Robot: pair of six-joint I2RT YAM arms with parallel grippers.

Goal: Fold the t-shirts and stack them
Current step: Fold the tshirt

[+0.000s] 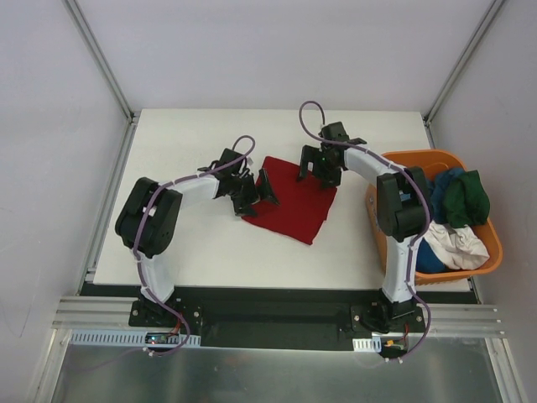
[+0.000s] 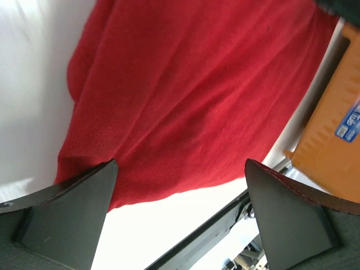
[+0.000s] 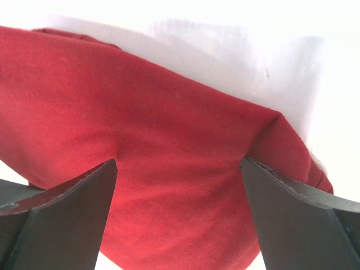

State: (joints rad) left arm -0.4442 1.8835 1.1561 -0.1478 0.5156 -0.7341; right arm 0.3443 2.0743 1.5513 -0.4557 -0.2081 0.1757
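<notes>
Claws gape wide, empty: L claw (image 2: pixel 181 162) at red shirt (image 1: pixel 295 208) left edge, R claw (image 3: pixel 178 161) at far edge. Shirt looks part-folded, flat on table (image 1: pixel 193 248). Other shirts (image 1: pixel 466 201) wait in basket (image 1: pixel 497 245); no stack yet.

The top view looks down on the whole table (image 1: pixel 210 252) from above its near edge. Both wrist views hug the dark red t-shirt (image 2: pixel 185 95) — all three share it.
</notes>
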